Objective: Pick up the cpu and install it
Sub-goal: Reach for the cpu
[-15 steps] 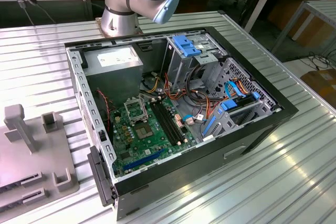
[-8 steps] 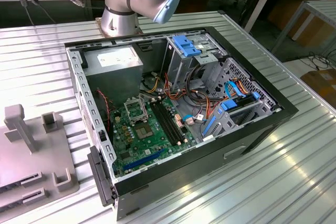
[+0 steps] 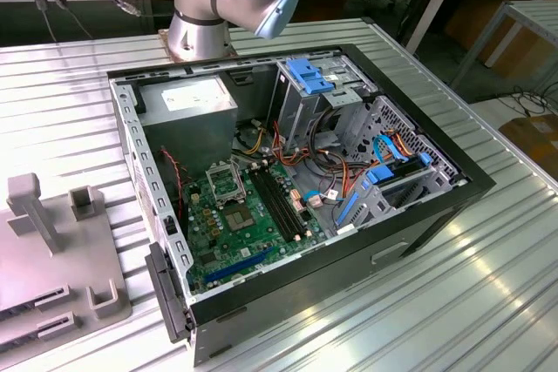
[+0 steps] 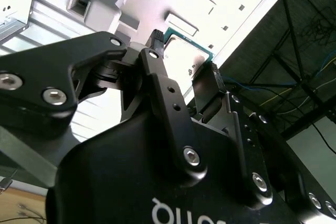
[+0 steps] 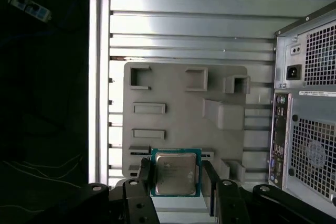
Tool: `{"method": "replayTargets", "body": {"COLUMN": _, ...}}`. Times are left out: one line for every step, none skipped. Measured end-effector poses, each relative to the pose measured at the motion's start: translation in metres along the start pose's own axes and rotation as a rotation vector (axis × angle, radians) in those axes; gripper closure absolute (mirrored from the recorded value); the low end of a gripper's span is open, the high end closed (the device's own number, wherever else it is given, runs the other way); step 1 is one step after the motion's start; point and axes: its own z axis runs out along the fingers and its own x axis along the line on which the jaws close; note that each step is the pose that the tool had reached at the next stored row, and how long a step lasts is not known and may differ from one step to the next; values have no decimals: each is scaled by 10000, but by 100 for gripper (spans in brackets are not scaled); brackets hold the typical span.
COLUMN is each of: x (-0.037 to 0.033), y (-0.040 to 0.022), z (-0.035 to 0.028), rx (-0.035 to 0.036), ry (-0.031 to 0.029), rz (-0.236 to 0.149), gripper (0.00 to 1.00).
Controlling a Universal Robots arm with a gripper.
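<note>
The cpu (image 5: 175,174), a small square chip with a silver-grey top and green edge, sits between the two black fingers (image 5: 144,178) of my gripper (image 5: 176,181). The gripper is shut on it and holds it high above the grey fixture plate (image 5: 184,108). In the second wrist view the cpu (image 4: 185,51) shows from the side, pinched at the fingertips (image 4: 156,39) of the gripper (image 4: 185,55). The green motherboard (image 3: 248,233) lies in the open computer case (image 3: 453,182), with its metal socket frame (image 3: 225,182) near the back.
The grey fixture plate (image 3: 52,250) with raised holders lies on the slatted metal table (image 3: 488,302) at the exterior view's left of the case. Cables, blue drive bays (image 3: 309,74) and a power supply (image 3: 192,98) crowd the case. The arm's base (image 3: 205,15) stands behind it.
</note>
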Motion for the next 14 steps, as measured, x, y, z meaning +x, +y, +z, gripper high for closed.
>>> {"method": "replayTargets", "body": {"x": -23, "y": -1, "z": 0, "rx": 0, "ry": -1, "rz": -1, "gripper": 53}}
{"method": "replayTargets", "body": {"x": -34, "y": -1, "z": 0, "rx": 0, "ry": 0, "rz": -1, "gripper": 53}}
{"method": "replayTargets", "body": {"x": -44, "y": -1, "z": 0, "rx": 0, "ry": -1, "rz": 0, "gripper": 53}}
{"method": "replayTargets", "body": {"x": -64, "y": -2, "z": 1, "rx": -1, "ry": -1, "rz": 0, "gripper": 53}}
{"method": "replayTargets", "body": {"x": -88, "y": -3, "z": 0, "rx": 0, "ry": -1, "rz": -1, "gripper": 53}}
{"method": "replayTargets", "body": {"x": -101, "y": -3, "z": 0, "rx": 0, "ry": 0, "rz": -1, "gripper": 53}}
{"method": "replayTargets", "body": {"x": -115, "y": -3, "z": 0, "rx": 0, "ry": 0, "rz": 0, "gripper": 53}}
{"method": "replayTargets", "body": {"x": -133, "y": -3, "z": 1, "rx": -1, "ry": -1, "rz": 0, "gripper": 53}}
{"method": "replayTargets", "body": {"x": -147, "y": -4, "z": 0, "rx": 0, "ry": 0, "rz": 0, "gripper": 53}}
{"method": "replayTargets", "body": {"x": -165, "y": -4, "z": 1, "rx": 0, "ry": -1, "rz": 0, "gripper": 53}}
{"method": "replayTargets", "body": {"x": -176, "y": -5, "z": 1, "rx": 0, "ry": -1, "rz": 0, "gripper": 53}}
{"method": "replayTargets", "body": {"x": -187, "y": -5, "z": 1, "rx": 0, "ry": -1, "rz": 0, "gripper": 53}}
{"method": "replayTargets", "body": {"x": -195, "y": -5, "z": 1, "rx": 1, "ry": -1, "rz": 0, "gripper": 53}}
{"method": "replayTargets", "body": {"x": -202, "y": -5, "z": 2, "rx": 0, "ry": -1, "rz": 0, "gripper": 53}}
